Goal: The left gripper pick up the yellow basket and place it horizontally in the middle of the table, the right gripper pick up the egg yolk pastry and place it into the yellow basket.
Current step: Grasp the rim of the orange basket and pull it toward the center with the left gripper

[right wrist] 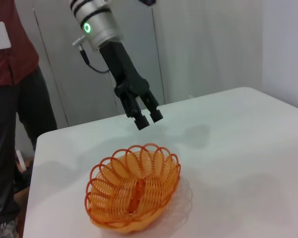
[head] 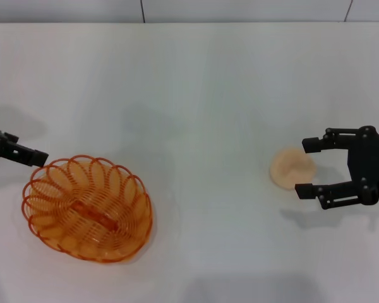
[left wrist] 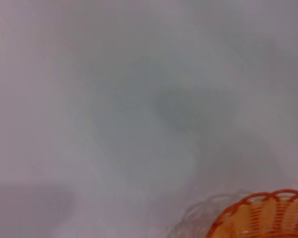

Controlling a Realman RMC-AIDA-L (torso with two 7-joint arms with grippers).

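Note:
The yellow basket (head: 87,208) stands upright on the white table at the front left; it also shows in the right wrist view (right wrist: 134,186) and at the edge of the left wrist view (left wrist: 260,215). My left gripper (head: 38,156) hovers just beside the basket's far left rim, empty; in the right wrist view (right wrist: 149,118) its fingers stand apart above the table. The egg yolk pastry (head: 287,167) lies on the table at the right. My right gripper (head: 307,166) is open, its fingertips flanking the pastry's right part.
The table's far edge (head: 189,23) meets a pale wall. A person in a dark red top (right wrist: 10,59) stands beyond the table's left side. Bare table surface (head: 202,158) lies between basket and pastry.

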